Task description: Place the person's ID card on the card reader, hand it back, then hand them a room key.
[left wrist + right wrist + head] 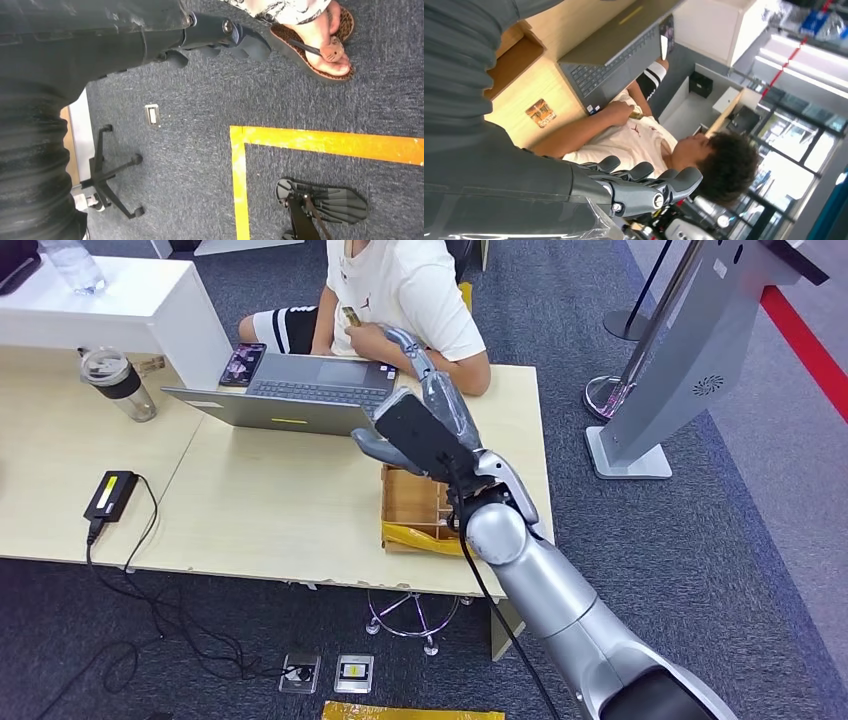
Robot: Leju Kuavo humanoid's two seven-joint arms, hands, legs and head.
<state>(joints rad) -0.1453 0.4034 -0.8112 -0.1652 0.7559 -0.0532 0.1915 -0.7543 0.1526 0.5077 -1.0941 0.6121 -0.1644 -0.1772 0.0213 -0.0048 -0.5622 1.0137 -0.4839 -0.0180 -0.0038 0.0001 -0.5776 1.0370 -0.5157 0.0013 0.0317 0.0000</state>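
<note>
Head view, left to right. Laptop [300, 390]: open on the table [250, 510], between robot and person. Wooden tray [412, 502]: on the table near the right arm, likely stocked for key hand-over; contents unclear. Card [351, 317]: in the person's hand [362, 335] at chest height, not on any reader. Right hand [415, 400]: arm extended over the table toward the person, fingers spread, holding nothing. Left hand [220, 37]: hangs over carpet, fingers apart, holding nothing.

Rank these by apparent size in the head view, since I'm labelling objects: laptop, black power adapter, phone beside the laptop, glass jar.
1. laptop, clearly largest.
2. glass jar.
3. black power adapter and phone: they look about alike, so I won't rank them.
</note>
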